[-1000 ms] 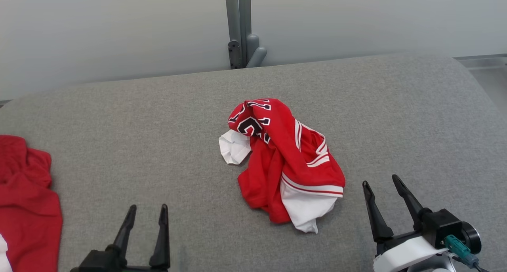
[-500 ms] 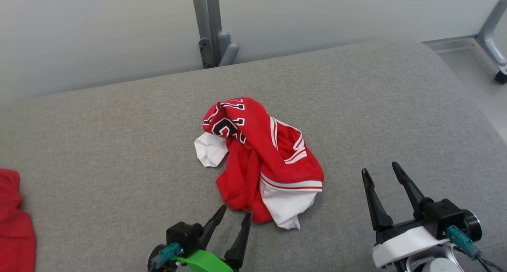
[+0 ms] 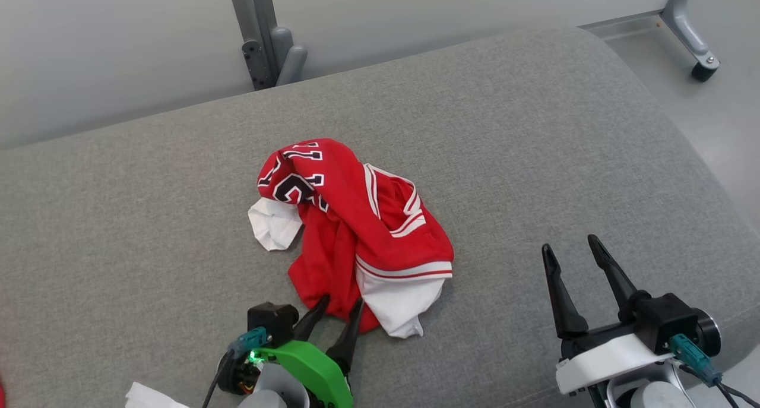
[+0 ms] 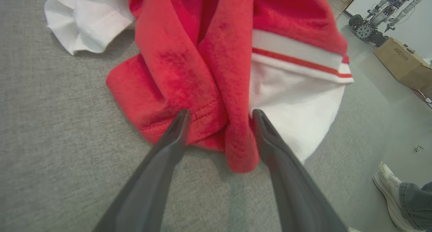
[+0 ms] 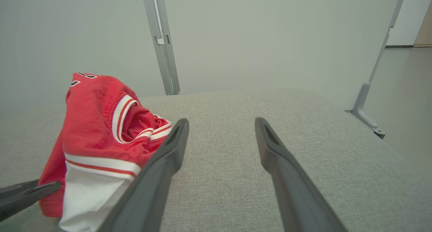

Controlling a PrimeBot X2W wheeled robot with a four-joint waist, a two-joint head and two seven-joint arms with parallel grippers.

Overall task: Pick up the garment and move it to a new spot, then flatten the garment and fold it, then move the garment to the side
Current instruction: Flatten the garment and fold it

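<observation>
1. While its two dark fingers stand wide apart, the left gripper sits low over the grey cushion and holds nothing. Its tips reach the near hem of the garment, and a red fold lies between them. I cannot tell whether they press on the cloth.
2. Just ahead of those fingers the garment lies in a crumpled heap of red cloth with white bands. A white panel lies ahead and right of the tips, a white sleeve is further ahead to the left, and black-and-white lettering is on the far side.
3. Well off to the right, the right gripper is likewise spread and empty over bare cushion. The garment lies ahead and left of it, apart from its fingers.
4. Beyond the heap, a grey metal post rises behind the cushion's far edge.
5. Past the cushion's right edge, a person's pale shoe rests on the floor, with a cardboard box farther off.
</observation>
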